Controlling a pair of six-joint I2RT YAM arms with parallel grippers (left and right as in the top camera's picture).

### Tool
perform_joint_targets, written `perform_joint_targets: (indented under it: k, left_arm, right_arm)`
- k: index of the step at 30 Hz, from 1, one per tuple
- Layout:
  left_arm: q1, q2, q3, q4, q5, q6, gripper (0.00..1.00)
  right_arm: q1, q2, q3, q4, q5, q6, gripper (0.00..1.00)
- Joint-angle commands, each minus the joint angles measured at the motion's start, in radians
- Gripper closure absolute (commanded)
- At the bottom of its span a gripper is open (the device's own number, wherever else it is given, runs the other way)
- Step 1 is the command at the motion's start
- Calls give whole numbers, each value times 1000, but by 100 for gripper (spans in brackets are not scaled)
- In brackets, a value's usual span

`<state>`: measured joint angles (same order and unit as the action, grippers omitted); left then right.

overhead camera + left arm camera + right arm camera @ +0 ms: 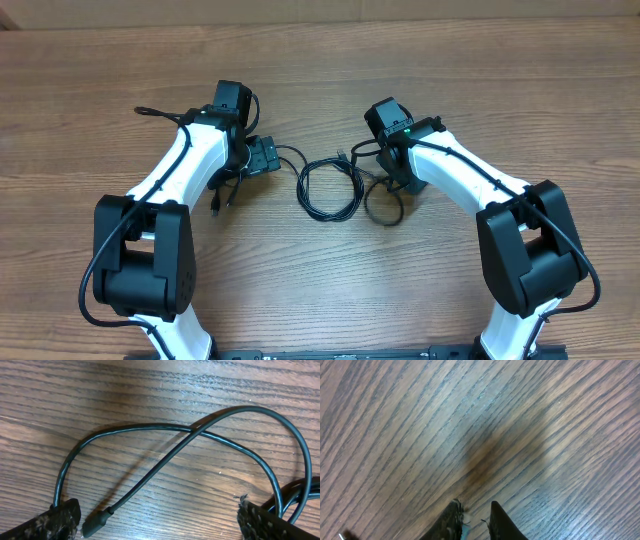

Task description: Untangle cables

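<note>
Both arms (pixel 185 165) fold inward; left pincer (pixel 157 516) gapes over cables (pixel 192 430).

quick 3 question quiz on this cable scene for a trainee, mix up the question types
1. True or false: the left gripper stands wide open.
2. Pick one. Between its fingers lies: a) a plug b) a screw c) a coin
3. Fill in: seen from overhead, the looped cable lies ___ the left gripper and the right gripper.
Key: 1 true; 2 a; 3 between
</note>
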<state>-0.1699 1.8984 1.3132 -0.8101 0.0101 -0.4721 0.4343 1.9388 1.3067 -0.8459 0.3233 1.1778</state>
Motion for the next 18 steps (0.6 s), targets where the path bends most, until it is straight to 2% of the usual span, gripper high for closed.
perform_joint_targets:
  k: [1, 18]
  left_arm:
    - [1, -7, -9, 3, -18, -3, 0]
    - [1, -7, -9, 3, -18, -3, 0]
  right_arm:
    - [-5, 3, -12, 2, 25, 0, 82]
    - [-3, 3, -12, 2, 12, 0, 78]
